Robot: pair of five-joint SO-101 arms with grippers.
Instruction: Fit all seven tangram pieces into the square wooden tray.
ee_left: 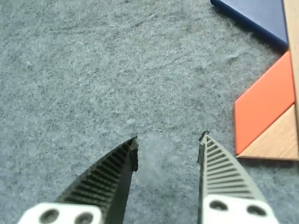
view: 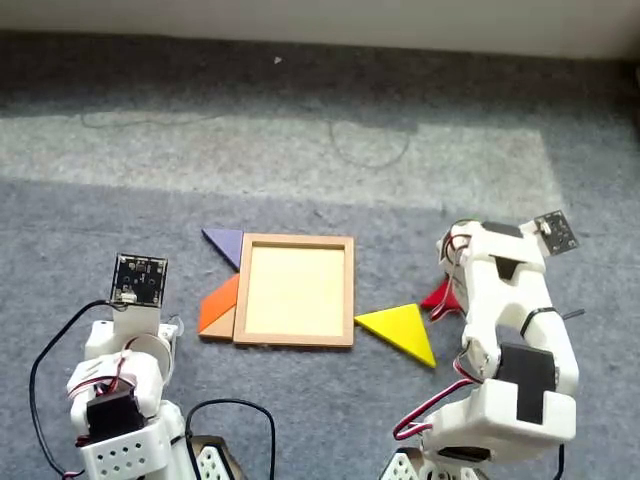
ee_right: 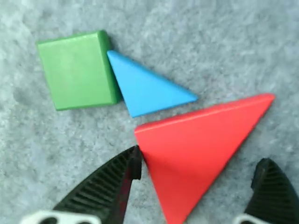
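Observation:
The square wooden tray [view: 295, 330] lies empty in the middle of the grey carpet. Against its left side lie a purple triangle [view: 225, 243], an orange parallelogram [view: 219, 303] and a wood-coloured triangle [view: 220, 325]. A yellow triangle [view: 400, 330] touches its lower right corner. My right gripper [ee_right: 200, 161] is open, its fingers straddling a red triangle [ee_right: 196, 140]. A blue triangle [ee_right: 145, 88] and a green square [ee_right: 77, 70] lie just beyond. My left gripper [ee_left: 169, 139] is open over bare carpet, beside the orange parallelogram [ee_left: 266, 105] and the wood-coloured triangle [ee_left: 275, 142].
The right arm [view: 505, 320] covers most of the red triangle [view: 440, 296] from above. The left arm [view: 125, 370] sits at the lower left. A paler strip of carpet [view: 280, 150] runs behind the tray.

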